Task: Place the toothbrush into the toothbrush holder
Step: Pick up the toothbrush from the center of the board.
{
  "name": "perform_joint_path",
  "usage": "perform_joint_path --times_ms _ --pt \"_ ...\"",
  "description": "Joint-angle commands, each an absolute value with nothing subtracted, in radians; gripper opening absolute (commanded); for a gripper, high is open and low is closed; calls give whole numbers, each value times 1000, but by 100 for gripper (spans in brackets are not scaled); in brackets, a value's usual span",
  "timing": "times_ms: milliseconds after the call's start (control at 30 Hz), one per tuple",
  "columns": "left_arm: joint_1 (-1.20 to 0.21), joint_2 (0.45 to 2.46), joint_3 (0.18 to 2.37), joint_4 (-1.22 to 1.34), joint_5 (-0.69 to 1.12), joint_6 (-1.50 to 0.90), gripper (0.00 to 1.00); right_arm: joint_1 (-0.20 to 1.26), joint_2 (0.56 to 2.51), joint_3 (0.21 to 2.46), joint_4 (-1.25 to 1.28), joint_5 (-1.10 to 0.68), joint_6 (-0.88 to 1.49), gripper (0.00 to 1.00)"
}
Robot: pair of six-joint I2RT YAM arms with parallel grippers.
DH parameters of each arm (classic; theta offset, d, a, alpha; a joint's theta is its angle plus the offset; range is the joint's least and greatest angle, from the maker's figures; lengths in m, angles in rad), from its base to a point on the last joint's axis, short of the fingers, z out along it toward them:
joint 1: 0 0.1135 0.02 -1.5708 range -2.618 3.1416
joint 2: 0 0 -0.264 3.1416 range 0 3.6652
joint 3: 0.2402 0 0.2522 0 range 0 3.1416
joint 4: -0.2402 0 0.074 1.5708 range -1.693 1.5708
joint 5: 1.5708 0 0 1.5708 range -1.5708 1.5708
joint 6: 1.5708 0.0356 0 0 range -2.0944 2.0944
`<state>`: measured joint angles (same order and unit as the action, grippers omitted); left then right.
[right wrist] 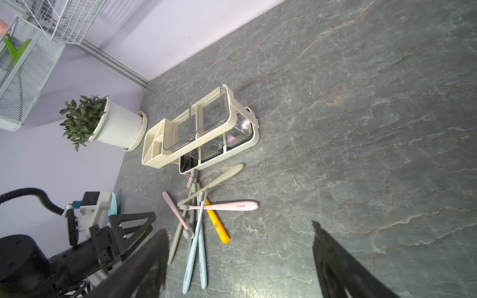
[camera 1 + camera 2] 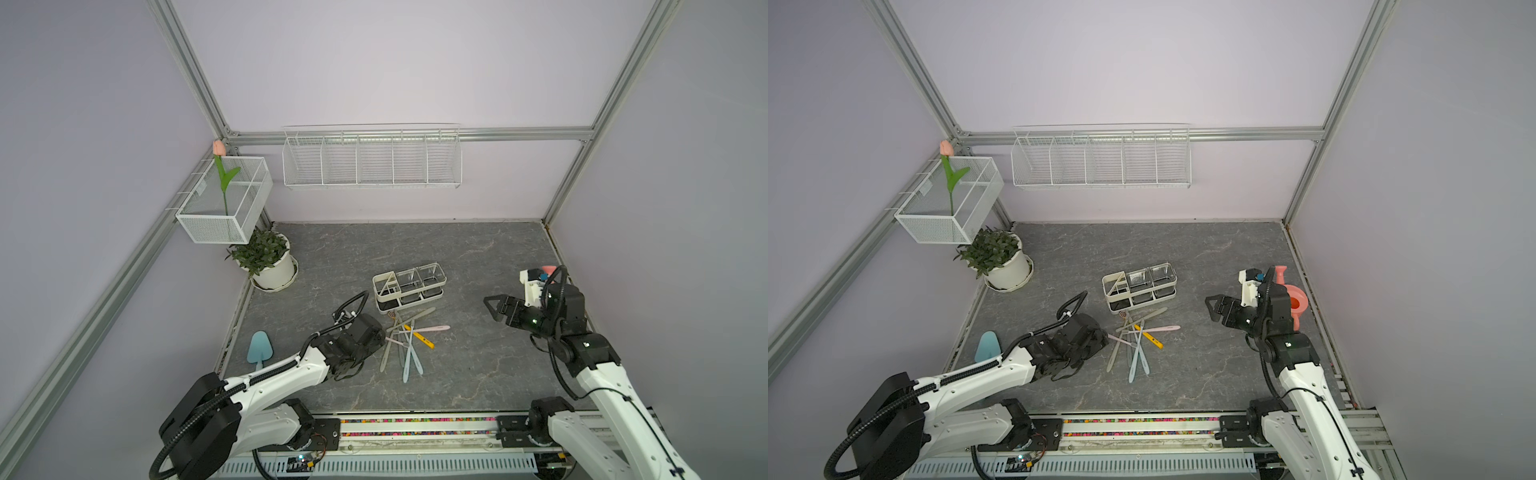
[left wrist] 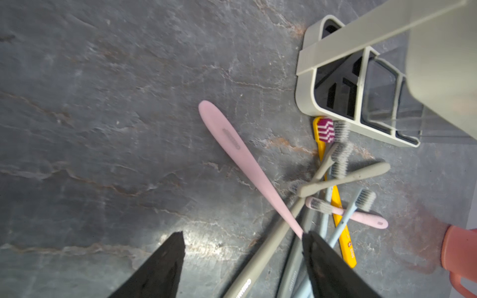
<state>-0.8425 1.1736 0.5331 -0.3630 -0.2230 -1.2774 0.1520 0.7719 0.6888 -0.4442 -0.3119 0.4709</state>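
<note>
The cream toothbrush holder (image 2: 409, 286) (image 2: 1139, 286) (image 1: 198, 131) stands mid-table, with nothing in its divided bin or its two clear cups. Just in front of it several toothbrushes (image 2: 409, 340) (image 1: 198, 219) lie crossed in a pile: pink, yellow, beige and light blue. My left gripper (image 3: 244, 233) (image 2: 380, 338) is open and low at the pile's left edge. A beige handle (image 3: 260, 247) lies between its fingers, and a pink toothbrush (image 3: 232, 147) runs under one fingertip. My right gripper (image 1: 240, 228) (image 2: 492, 307) is open and holds nothing, hovering right of the pile.
A potted plant (image 2: 268, 262) and a blue trowel (image 2: 259, 349) sit at the left. A pink watering can (image 2: 1296, 299) stands behind my right wrist. A mesh box with a tulip (image 2: 224, 199) and a wire wall basket (image 2: 372, 160) hang on the walls.
</note>
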Motion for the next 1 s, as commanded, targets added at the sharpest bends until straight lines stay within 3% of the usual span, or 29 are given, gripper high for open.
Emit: perform_joint_path --times_ms 0,467,967 --pt "-825 1201 520 -322 -203 -1328 76 149 751 667 -446 -314 470 89" --pt "-803 1328 562 -321 -216 -1372 75 146 758 640 -414 -324 483 89" --pt "-801 1503 624 -318 -97 -1438 64 131 754 635 -401 -371 463 89"
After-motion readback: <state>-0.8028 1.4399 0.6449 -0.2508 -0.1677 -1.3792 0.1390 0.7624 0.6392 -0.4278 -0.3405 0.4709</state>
